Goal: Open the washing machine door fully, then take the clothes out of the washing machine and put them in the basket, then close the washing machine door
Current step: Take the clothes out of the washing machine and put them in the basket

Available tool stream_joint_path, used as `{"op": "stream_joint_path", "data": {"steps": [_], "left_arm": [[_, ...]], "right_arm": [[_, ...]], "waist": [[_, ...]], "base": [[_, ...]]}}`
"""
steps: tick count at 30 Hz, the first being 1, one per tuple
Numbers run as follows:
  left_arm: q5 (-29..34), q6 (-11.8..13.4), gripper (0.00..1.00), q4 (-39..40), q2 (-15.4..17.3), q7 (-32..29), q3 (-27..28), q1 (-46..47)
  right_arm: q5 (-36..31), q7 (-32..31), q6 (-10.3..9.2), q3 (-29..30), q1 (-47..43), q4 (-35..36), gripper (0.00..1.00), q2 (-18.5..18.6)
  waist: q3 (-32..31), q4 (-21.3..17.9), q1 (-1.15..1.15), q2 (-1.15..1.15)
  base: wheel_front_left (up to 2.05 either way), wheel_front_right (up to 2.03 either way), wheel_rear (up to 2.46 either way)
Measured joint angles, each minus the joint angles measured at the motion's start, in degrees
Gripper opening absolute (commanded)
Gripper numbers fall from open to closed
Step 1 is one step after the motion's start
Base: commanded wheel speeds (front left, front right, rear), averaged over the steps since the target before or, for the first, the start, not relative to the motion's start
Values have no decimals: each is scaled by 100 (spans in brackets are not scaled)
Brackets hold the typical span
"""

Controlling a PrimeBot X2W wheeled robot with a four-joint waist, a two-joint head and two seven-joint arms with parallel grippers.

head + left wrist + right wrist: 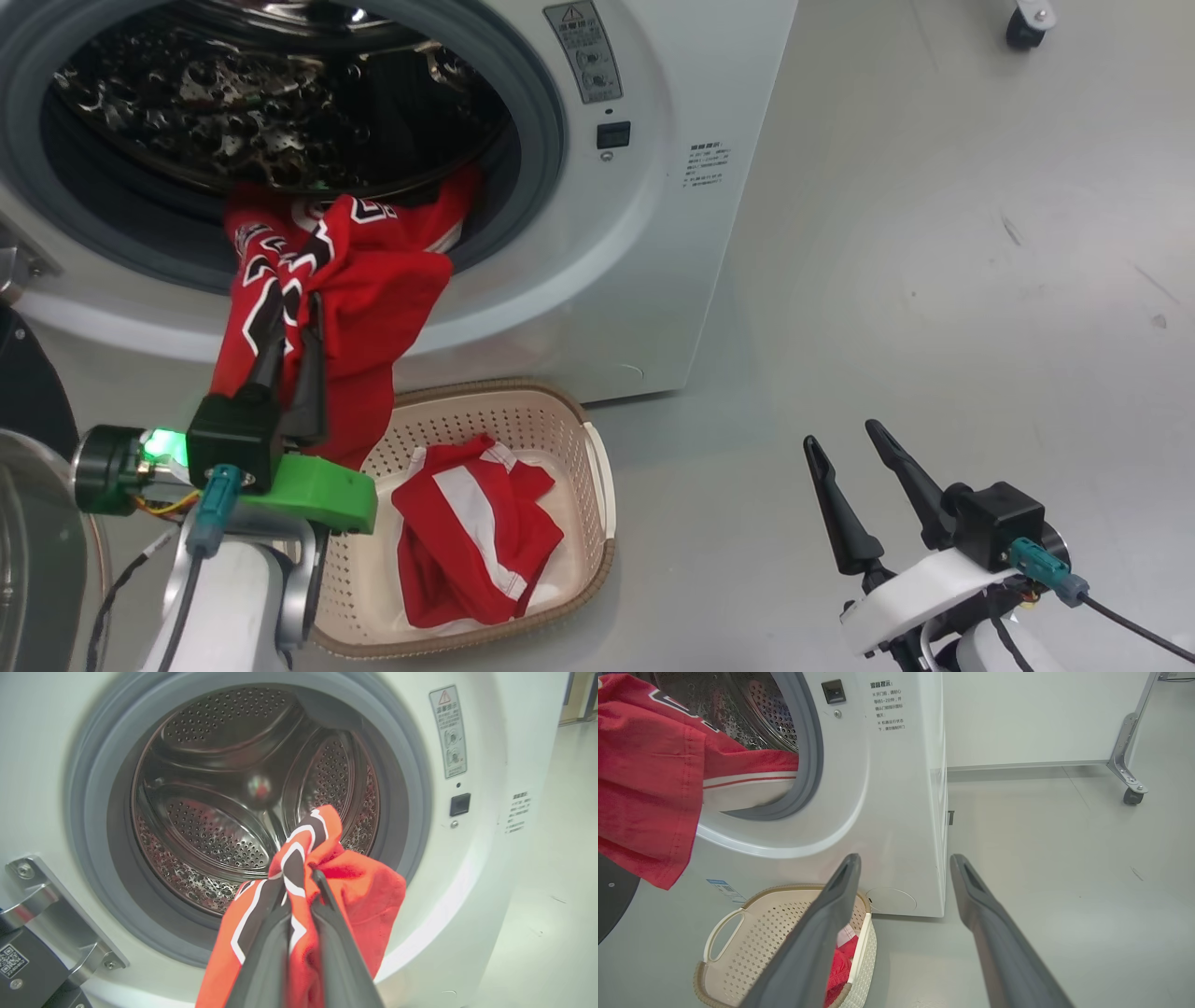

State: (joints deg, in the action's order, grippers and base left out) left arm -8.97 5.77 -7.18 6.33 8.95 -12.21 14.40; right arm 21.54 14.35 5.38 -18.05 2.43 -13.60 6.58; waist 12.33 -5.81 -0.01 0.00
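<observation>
The washing machine (644, 280) stands with its porthole uncovered. Its black washing machine door (23, 373) is swung aside at the left edge. A red jersey (373, 280) of the clothes hangs out over the grey gasket, one end still inside the drum. My left gripper (297, 306) is shut on this jersey, with the fabric bunched between the fingers (266, 952) in the left wrist view. Below it the cream basket (523, 397) sits on the floor and holds another red garment (476, 532). My right gripper (840, 436) stands open and empty, off to the basket's right.
Bare grey floor (934, 280) stretches to the right of the machine. A caster wheel (1025, 23) of a white panel's frame stands at the far right. The door's metal hinge (46, 905) juts out left of the porthole.
</observation>
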Motion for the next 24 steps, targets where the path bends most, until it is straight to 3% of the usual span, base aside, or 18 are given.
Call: {"op": "stream_joint_path", "data": {"steps": [9, 24], "left_arm": [[51, 32, 0, 824, -87, -319, -147, -589], [-312, 47, 0, 692, -215, -736, -403, -1226]], "right_arm": [[-1, -70, -98, 21, -184, 246, 100, 48], [-44, -203, -92, -110, -175, 577, 100, 55]], "waist": [[-268, 158, 0, 0], [44, 118, 0, 0]], "base": [[0, 0, 0], [0, 0, 0]]}}
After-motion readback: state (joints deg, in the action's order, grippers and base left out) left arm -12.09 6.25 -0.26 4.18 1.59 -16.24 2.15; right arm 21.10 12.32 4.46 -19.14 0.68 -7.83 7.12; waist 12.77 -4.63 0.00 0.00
